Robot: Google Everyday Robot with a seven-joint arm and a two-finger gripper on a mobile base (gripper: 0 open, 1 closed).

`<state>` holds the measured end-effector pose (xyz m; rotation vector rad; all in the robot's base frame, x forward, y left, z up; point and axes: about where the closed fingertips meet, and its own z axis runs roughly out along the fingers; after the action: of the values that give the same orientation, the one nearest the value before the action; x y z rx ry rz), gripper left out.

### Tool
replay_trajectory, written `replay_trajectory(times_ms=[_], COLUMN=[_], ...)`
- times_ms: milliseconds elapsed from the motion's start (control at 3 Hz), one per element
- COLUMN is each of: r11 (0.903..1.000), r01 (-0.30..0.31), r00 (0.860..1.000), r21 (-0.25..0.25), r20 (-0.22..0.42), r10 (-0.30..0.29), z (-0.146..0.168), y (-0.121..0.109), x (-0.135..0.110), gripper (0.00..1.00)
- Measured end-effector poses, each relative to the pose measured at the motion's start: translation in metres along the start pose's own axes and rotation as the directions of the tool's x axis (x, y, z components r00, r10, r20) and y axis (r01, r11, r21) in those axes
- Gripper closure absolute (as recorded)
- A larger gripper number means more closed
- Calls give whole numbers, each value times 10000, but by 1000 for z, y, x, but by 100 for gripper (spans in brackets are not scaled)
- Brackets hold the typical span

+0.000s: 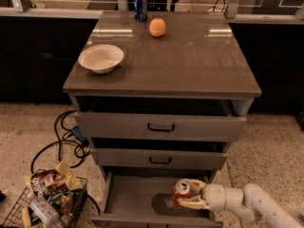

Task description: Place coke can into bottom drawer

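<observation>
We hold the coke can [181, 191] upright, clamped between the jaws of our gripper [188, 195], over the open bottom drawer [130, 197] and seemingly just above its floor, so we judge only setting down, releasing and withdrawing remain.

The end effector [184, 194] over the bottom drawer [128, 196] partly hides the coke can [181, 189]; drawer front seemingly cropped.

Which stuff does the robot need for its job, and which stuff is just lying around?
For the job:
coke can, held in the gripper
open bottom drawer, right under the can

Just lying about:
blue can, orange and white bowl on the cabinet top
basket of rubbish and cables beside it
</observation>
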<state>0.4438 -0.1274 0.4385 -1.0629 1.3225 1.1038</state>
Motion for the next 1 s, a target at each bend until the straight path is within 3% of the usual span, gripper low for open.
replay_trajectory(times_ms=[333,667,1000], r11=[9996,9996,9991], r01=[293,284,342], r00=[9990,9991,9987], r21=[33,2,-256], r20=[323,325,399], r10=[-293,-284,-331], z=[53,56,74], y=[0,-2,-19], x=[28,29,39], gripper=[100,100,100])
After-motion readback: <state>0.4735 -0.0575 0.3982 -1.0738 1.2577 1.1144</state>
